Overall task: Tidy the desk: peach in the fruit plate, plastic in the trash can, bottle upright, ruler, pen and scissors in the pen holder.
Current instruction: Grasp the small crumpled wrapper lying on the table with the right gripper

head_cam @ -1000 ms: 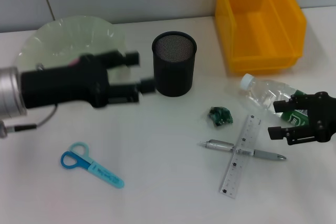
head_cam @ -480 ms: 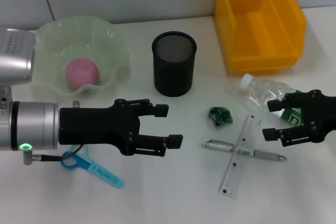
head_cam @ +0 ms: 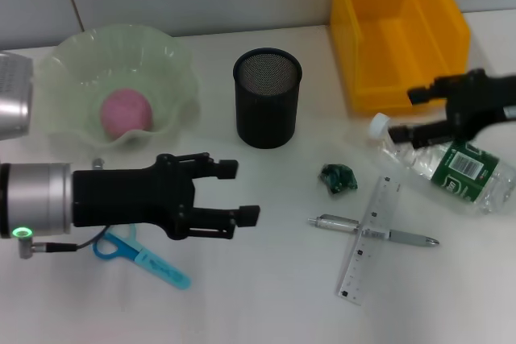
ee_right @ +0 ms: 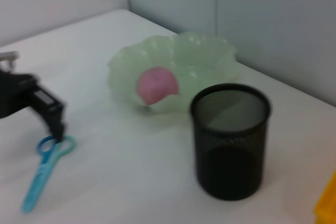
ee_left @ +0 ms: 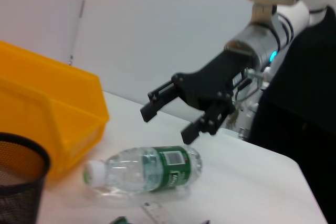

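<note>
The left gripper (head_cam: 230, 189) is hovering open and empty over the desk (head_cam: 266, 296), in front of the fruit plate (head_cam: 173, 62) and just above the blue scissors (head_cam: 141, 255), whose handles are lying partly under the arm. The right gripper (head_cam: 413, 113) is also open and holding nothing; it is hanging above the cap end of the bottle (head_cam: 451, 163), and in the left wrist view its fingers are clearly up in the air, apart from the bottle.

I am judging that only one part of the tidying is finished: the peach (head_cam: 126, 112) is sitting inside the fruit plate. The bottle is lying on its side near the front of the trash can (head_cam: 399, 38), so it is not upright yet. The trash can is looking empty from here, and the small crumpled green plastic (head_cam: 339, 177) is lying on the desk between the pen holder (head_cam: 267, 98) and the bottle. The pen holder seems empty too. The ruler (head_cam: 369, 239) and the pen (head_cam: 375, 233) are lying crossed, touching each other, and the scissors are well apart from them on the left side.

The crossed ruler and pen may be disturbing each other when one is picked, and the lying bottle could roll when touched.
</note>
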### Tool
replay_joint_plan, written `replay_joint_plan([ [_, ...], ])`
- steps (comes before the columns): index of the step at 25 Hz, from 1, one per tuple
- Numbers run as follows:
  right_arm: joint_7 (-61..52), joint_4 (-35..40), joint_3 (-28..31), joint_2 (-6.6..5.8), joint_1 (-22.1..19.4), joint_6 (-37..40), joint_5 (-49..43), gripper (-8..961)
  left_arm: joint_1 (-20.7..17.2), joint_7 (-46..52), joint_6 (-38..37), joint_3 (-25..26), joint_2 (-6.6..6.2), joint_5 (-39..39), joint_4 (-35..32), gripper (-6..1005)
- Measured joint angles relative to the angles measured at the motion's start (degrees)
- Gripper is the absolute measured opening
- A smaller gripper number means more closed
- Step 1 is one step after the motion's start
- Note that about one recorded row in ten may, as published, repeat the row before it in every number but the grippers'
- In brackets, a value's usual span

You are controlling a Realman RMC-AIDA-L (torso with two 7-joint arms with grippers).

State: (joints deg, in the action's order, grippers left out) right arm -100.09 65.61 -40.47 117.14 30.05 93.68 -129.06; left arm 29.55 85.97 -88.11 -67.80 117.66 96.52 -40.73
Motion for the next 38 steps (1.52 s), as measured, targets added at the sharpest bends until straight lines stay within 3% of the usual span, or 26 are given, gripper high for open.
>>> replay_joint_plan([
  [6,-13.73,-2.25,-1.57,-2.51,8.55,-0.33,-6.73,832,-1.17,-1.35,0.36,2.04,-0.33,0.11,0.26,863],
  [9,-16.71,-7.61,-3.26,-3.45,13.64,-0.82,-11.32,833,-1.17,-1.35,0.36,2.04,-0.33,0.11,0.26,863],
  [16,-19.25,-16.38,-4.46,-3.76,19.44,-3.20,-18.10,833,-1.68,-2.01,0.42,2.28,-0.20,1.12,0.69,864],
  [24,-20.09,-20.25,-10.02,-3.04,20.99,-5.42,-19.16,833,-1.35,-2.04,0.42,2.23,-0.16,1.14,0.68,863],
  [38,-22.28,-22.57,-19.42,-0.03,21.31,-12.50,-19.23,799,-1.56,-2.04,0.39,2.23,-0.22,1.47,0.65,864],
])
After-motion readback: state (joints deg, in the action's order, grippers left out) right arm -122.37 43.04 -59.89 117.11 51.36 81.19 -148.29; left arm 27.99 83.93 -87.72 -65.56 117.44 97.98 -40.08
